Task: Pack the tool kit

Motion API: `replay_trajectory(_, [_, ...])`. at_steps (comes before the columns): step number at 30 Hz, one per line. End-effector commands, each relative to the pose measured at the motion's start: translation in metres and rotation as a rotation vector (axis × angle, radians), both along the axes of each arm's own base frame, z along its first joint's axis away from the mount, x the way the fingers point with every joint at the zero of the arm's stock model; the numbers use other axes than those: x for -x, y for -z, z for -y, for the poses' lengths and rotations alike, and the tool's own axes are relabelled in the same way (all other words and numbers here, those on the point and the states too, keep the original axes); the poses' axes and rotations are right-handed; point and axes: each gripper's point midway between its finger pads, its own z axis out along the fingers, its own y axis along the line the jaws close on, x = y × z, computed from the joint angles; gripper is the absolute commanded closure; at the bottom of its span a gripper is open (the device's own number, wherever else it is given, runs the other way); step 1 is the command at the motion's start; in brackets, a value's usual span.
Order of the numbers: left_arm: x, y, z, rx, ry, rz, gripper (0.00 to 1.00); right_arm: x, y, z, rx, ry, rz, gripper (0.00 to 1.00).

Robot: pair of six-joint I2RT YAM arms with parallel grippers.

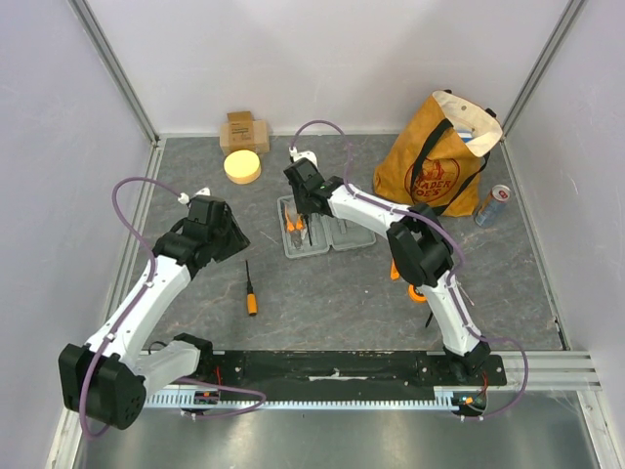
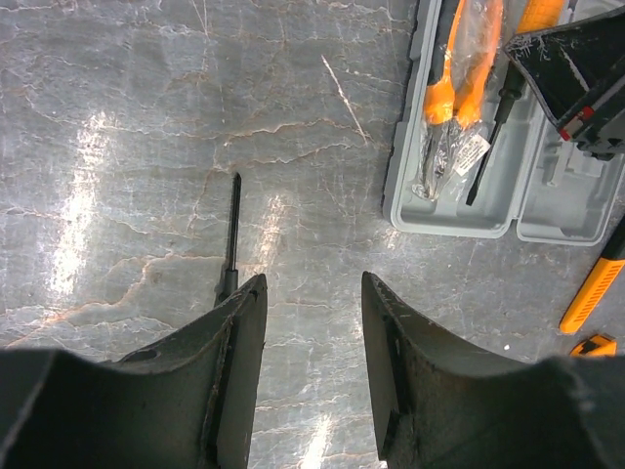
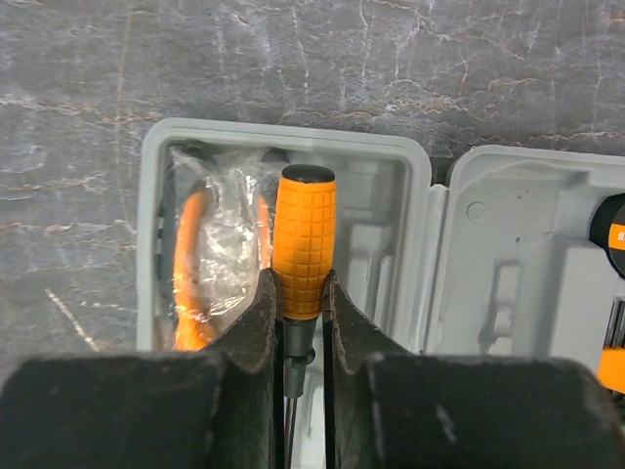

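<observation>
Orange screwdriver [image 3: 307, 225] clamped in right claw [image 3: 301, 288], clear only wrist-side; left claw [image 2: 312, 283] agape.

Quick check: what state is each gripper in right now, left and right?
Left gripper: open, holding nothing.
Right gripper: shut on the orange-handled screwdriver, over the open grey case.

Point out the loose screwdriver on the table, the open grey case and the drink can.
loose screwdriver [image 1: 252, 304]: top external view, on its orange handle.
grey case [image 3: 513, 293]: right wrist view, on a bare moulded slot.
drink can [image 1: 493, 205]: top external view, on the middle of its body.
</observation>
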Motion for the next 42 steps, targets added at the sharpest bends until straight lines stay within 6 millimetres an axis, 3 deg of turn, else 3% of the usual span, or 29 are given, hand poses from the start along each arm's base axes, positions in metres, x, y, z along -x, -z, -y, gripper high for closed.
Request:
replay_trajectory(1, [-0.015, -0.017, 0.007, 0.005, 0.043, 0.062, 0.5, -0.022, -0.02, 0.001, 0.008, 0.028, 0.08, 0.95])
replay_trajectory(11, [-0.022, -0.013, 0.012, -0.001, 0.069, 0.046, 0.5, -0.025, -0.001, -0.001, 0.024, 0.034, 0.066, 0.91])
replay_trajectory(19, [-0.025, -0.013, 0.015, 0.003, 0.084, 0.049, 0.5, -0.02, 0.007, 0.001, 0.024, 0.044, 0.034, 0.81])
replay_trajectory(26, [-0.03, -0.018, 0.019, 0.016, 0.093, 0.068, 0.5, -0.015, -0.008, -0.001, -0.011, 0.049, 0.028, 0.69])
replay_trajectory(28, [-0.033, -0.02, 0.02, 0.019, 0.098, 0.071, 0.5, -0.015, -0.016, -0.002, -0.027, 0.044, 0.034, 0.7])
replay_trajectory(30, [-0.036, -0.022, 0.022, 0.022, 0.103, 0.075, 0.5, -0.013, -0.02, -0.003, -0.031, 0.034, 0.034, 0.86])
replay_trajectory(42, [-0.049, -0.027, 0.031, 0.039, 0.132, 0.091, 0.5, 0.002, -0.012, 0.003, -0.034, 0.028, -0.023, 0.94])
